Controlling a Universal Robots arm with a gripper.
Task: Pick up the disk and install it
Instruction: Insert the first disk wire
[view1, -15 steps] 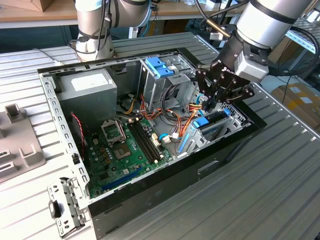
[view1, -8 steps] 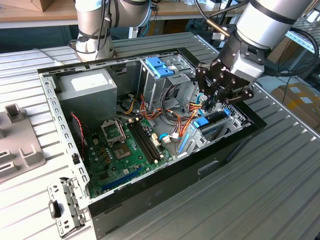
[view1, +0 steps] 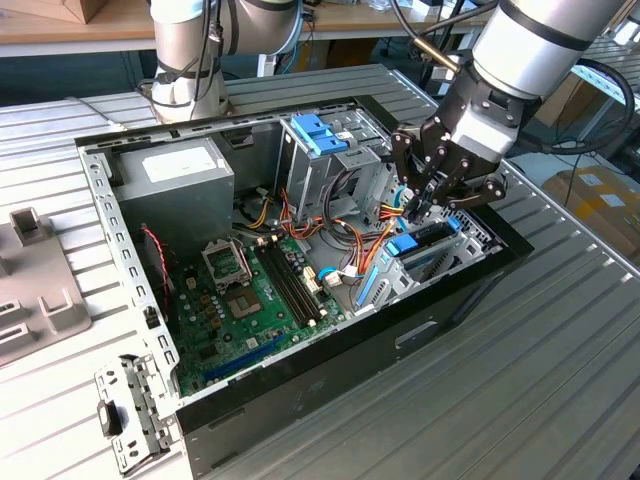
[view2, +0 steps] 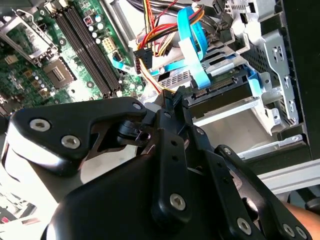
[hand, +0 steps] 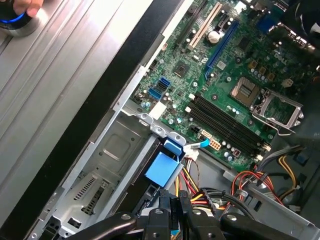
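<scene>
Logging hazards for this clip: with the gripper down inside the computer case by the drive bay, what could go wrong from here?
1. The gripper sits right beside the loose red, yellow and orange cables; it may snag or pinch them.
2. The disk appears only partly in its bay; pushed askew, its blue rails could jam.
3. The motherboard lies exposed close by; a slip might strike it.

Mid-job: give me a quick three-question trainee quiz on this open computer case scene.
1. True or false: the dark flat disk with blue plastic rails lies outside the open black computer case.
2. The gripper is nearest to: A) grey metal power-supply box, B) the disk, C) loose metal bracket.
3. Fill in: the large circuit board inside the case is ___ in colour.
Key: 1 false; 2 B; 3 green.
</scene>
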